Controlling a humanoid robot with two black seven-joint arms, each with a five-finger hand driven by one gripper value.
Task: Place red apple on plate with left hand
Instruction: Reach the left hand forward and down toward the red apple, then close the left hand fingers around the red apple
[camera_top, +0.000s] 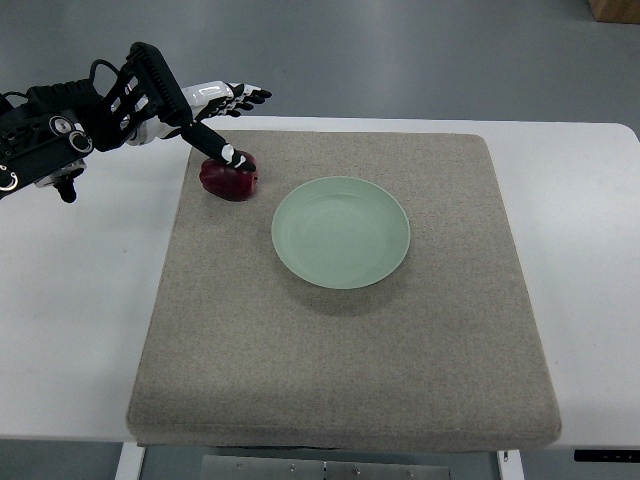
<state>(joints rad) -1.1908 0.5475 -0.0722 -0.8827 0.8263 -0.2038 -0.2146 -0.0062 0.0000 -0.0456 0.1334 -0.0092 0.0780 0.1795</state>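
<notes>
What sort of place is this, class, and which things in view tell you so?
Probably a robot test lab: a plain white table carries a grey mat with one green plate and a red apple, over bare grey floor.

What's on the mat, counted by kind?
Red apple: 1, near the mat's far left corner, under the left hand
Plate: 1, pale green, nothing on it
Total: 2
</notes>
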